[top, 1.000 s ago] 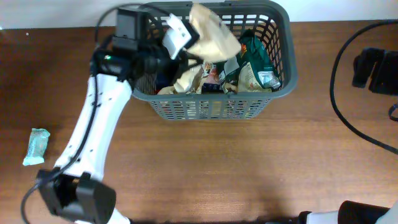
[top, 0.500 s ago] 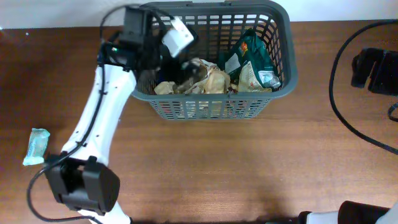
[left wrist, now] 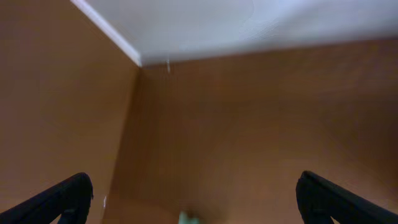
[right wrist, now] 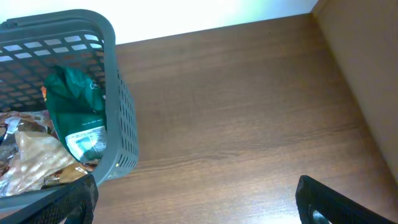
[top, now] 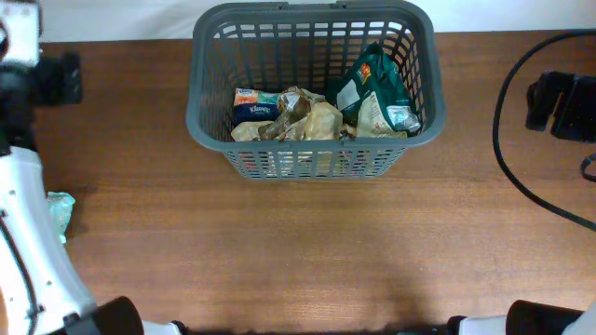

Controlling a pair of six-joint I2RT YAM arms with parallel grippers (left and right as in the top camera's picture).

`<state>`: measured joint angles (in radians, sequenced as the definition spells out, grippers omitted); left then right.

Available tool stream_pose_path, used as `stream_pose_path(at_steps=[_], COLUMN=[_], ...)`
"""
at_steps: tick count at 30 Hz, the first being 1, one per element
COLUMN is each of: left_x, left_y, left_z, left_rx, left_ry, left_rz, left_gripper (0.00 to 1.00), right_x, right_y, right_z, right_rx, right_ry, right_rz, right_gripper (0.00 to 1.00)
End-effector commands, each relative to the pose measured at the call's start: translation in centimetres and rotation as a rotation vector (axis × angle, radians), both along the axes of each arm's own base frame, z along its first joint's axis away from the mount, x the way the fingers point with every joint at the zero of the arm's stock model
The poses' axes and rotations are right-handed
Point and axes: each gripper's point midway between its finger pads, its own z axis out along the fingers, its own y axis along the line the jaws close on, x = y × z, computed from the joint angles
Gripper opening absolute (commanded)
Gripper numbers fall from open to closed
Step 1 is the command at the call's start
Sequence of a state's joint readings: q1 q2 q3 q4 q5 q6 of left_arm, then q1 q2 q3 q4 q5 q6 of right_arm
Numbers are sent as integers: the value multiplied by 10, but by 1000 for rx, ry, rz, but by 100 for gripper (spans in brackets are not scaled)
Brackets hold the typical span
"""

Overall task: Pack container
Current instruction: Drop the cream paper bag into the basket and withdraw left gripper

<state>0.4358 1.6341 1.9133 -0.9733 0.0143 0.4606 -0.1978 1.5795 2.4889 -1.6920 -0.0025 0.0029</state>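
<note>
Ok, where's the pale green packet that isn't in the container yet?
In the overhead view the pale green packet lies on the table at the far left, partly hidden by the left arm, well apart from the container.

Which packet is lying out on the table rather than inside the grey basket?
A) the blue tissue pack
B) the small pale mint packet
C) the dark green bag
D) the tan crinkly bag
B: the small pale mint packet lies on the bare table near the left edge, well apart from the basket, which holds the other three.
</note>
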Motion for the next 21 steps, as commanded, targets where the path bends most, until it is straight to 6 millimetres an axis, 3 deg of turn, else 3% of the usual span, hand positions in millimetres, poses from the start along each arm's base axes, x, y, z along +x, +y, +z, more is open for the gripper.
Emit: stream_pose_path(at_steps=[1, 8, 11, 16, 21], left_x=[-12, -74, -101, -135, -146], left_y=[20, 37, 36, 31, 46], left_z=[-68, -189, -228, -263, -266], left_rx=[-36, -246, -258, -205, -192], left_ry=[177, 323, 350, 393, 383], left_rz=[-102, -50, -30, -60, -10], left_gripper=[100, 100, 100, 100, 100], right_x=[-1, 1, 1, 0, 0], right_y=[1, 0, 0, 0, 0], right_z=[1, 2, 1, 1, 1], right_rx=[10, 3, -2, -9, -9], right_ry=[-3, -8, -6, -1, -1], right_rz=[2, 8, 13, 20, 20], right_gripper=[99, 99, 99, 99, 99])
